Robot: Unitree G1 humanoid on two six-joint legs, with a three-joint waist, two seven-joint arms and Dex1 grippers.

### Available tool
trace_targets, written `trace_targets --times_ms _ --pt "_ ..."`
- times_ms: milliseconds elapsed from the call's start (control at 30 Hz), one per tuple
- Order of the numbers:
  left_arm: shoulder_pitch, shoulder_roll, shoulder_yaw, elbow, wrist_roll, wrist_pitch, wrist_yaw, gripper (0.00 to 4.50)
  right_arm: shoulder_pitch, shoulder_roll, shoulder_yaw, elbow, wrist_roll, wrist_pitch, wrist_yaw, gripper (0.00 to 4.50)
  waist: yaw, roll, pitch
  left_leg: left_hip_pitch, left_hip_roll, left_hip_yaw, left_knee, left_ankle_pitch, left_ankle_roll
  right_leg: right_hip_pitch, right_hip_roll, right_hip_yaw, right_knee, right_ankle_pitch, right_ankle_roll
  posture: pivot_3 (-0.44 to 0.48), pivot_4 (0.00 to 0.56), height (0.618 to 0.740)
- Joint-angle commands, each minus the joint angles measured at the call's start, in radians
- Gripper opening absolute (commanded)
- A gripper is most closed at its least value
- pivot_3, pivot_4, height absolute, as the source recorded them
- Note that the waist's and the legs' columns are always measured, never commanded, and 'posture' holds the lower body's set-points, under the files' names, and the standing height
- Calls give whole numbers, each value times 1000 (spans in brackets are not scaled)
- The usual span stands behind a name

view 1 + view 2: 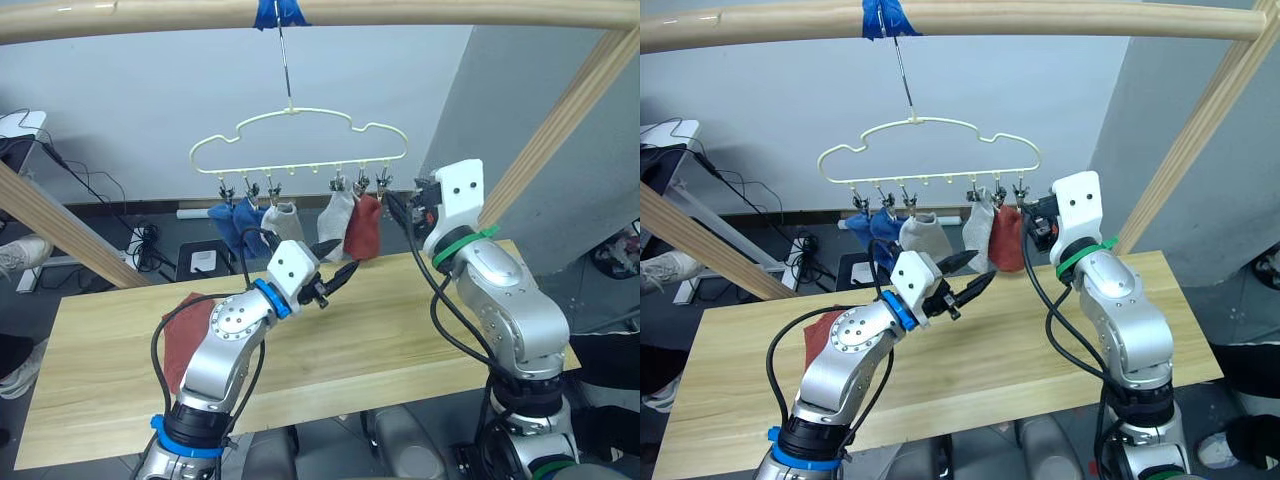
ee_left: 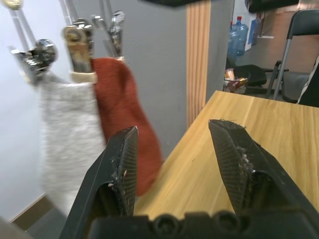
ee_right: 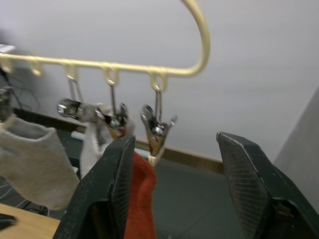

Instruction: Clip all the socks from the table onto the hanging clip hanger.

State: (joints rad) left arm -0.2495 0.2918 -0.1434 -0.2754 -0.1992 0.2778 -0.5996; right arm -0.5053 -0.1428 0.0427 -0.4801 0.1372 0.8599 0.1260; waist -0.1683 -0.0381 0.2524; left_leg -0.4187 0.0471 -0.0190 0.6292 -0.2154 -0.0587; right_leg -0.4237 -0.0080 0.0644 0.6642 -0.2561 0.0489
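At the lower left of the head view, one rust-red sock (image 1: 185,335) lay flat on the tabletop (image 1: 360,350), partly hidden behind the left arm. Above the frame's centre, the left end effector (image 1: 338,277) hovered over the wood with its fingers apart and nothing between them, pointing toward the hung socks. Farther back, at the centre right, the right end effector (image 3: 172,194) sat just beside the hanger's right end, fingers likewise spread and empty. Behind both, the clip hanger (image 1: 300,135) hung from a wooden pole (image 1: 320,14), carrying two blue socks (image 1: 235,224), two grey socks (image 1: 285,220) and one red sock (image 1: 362,228). Five of six appeared clipped, so the last sock seemed still to come. The next move would likely call for the right arm to move in and close at the clip by the hung red sock.
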Motion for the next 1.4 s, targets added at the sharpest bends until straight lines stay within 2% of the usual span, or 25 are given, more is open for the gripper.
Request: trace_targets --times_ms 33,333,700,1033,1400 --pt "-20 3 12 -55 -24 1 0 2489 -34 24 14 21 -17 -41 -24 2707 0 0 0 0 0 0 0 0 0 0 0 0 0 0 0 -215 215 740" --pt "-53 21 37 -76 -71 34 -11 2489 -102 74 10 176 -50 -131 -68 2707 0 0 0 0 0 0 0 0 0 0 0 0 1 0 0 -215 215 740" --pt "-66 45 45 -67 -84 34 -11 2489 -140 123 -6 277 -54 -197 -114 2707 2 0 0 0 0 0 0 0 0 0 0 0 1 2 -3 -199 208 740" --pt "-78 49 49 -53 -80 31 -10 2489 -167 221 -61 301 -38 -194 -216 2707 2 0 0 0 0 0 0 0 0 0 0 0 1 3 -4 -199 211 740" --pt "-81 56 50 -50 -78 33 -4 2489 -175 328 -56 262 -16 -146 -286 2707 3 0 0 0 0 0 0 0 0 0 0 0 1 3 -5 -199 213 740"
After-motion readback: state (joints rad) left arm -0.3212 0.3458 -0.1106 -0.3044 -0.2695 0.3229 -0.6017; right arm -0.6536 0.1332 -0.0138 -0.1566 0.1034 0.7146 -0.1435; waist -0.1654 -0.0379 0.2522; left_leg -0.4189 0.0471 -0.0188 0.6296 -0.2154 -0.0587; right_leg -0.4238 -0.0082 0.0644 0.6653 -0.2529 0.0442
